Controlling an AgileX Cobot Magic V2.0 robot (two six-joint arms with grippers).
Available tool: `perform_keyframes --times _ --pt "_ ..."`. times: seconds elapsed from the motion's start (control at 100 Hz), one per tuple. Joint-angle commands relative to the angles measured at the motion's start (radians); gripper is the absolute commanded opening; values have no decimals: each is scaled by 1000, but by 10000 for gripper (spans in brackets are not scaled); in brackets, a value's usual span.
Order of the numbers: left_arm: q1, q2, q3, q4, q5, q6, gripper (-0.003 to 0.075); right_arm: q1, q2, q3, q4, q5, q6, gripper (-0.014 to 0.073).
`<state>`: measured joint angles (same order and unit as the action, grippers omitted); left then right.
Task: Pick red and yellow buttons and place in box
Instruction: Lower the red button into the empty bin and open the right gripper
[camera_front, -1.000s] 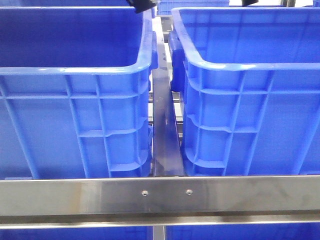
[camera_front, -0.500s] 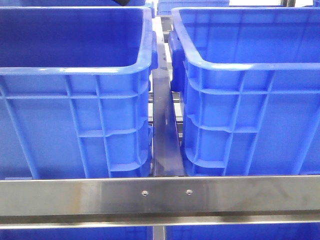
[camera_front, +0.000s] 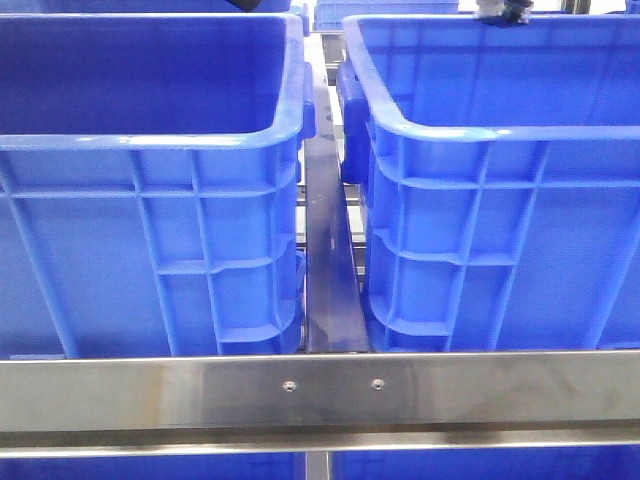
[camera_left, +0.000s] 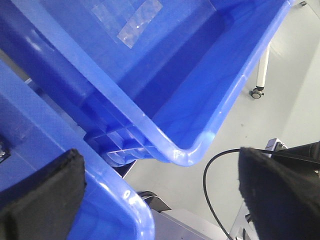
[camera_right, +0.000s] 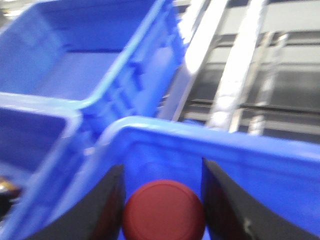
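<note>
A round red button (camera_right: 164, 212) sits between the two dark fingers of my right gripper (camera_right: 162, 210), which is shut on it. The gripper hangs just inside the rim of a blue box (camera_right: 200, 131), facing its inner wall. In the front view this box (camera_front: 480, 132) stands on the right, and a dark end of the right arm (camera_front: 497, 12) shows at its far rim. My left gripper (camera_left: 160, 200) is open and holds nothing. It hovers over the corner rim of a blue crate (camera_left: 120, 210). No yellow button is in view.
A second blue crate (camera_front: 150, 140) stands on the left in the front view. A dark metal bar (camera_front: 328, 260) runs between the two crates, and a steel rail (camera_front: 320, 390) crosses in front. Further crates (camera_left: 190, 90) stand beyond. A black cable (camera_left: 210, 175) hangs over pale floor.
The left arm's dark end slid left along the top edge of the front view. The right arm's end left that view, then came back at the right box's far rim.
</note>
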<state>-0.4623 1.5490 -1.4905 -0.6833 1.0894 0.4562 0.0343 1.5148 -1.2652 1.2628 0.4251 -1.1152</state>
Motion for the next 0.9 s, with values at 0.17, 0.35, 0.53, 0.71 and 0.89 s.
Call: perform_keyframes --times 0.17,0.35,0.53,0.71,0.89 --pt "-9 -43 -27 -61 -17 4 589 60 42 -27 36 -307 -111 194" --pt "-9 -43 -27 -69 -18 4 589 83 121 -29 36 -401 -111 194" --pt "-9 -43 -27 -70 -18 4 589 84 198 -38 36 -449 -111 194" --pt "-9 -43 -27 -70 -18 4 587 86 253 -55 36 -456 -111 194" --pt "-9 -43 -27 -70 -18 4 587 90 291 -76 52 -453 -109 194"
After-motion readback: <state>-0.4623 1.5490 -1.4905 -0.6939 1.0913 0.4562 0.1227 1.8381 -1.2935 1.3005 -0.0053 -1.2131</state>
